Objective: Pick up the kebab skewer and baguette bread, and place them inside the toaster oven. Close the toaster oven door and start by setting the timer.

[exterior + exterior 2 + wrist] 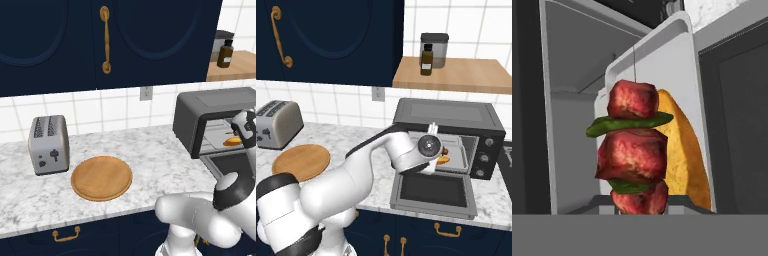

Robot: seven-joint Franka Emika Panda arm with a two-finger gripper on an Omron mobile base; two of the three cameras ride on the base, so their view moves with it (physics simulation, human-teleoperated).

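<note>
— Inside the toaster oven (456,120), what do you count?
— You have one baguette bread (684,155) on its tray, one kebab skewer (634,150) clamped in your gripper (431,145), door (431,192) down.

The toaster oven (448,137) is standing with its mouth open, the toaster oven door (431,191) lying dropped flat in front and taking up the counter (150,150) just ahead of the opening. The arm is reaching in over that door, its wrist crowding the left part of the mouth. Inside, the baguette bread (682,150) is lying on a pale tray (677,55), and the kebab skewer (634,150) is hanging close before it, blocking the way deeper in. The oven's dark side wall (732,125) is hemming that side. Left of the oven, bare marble is stretching free as far as a round wooden board (102,178) and a silver toaster (48,144).
</note>
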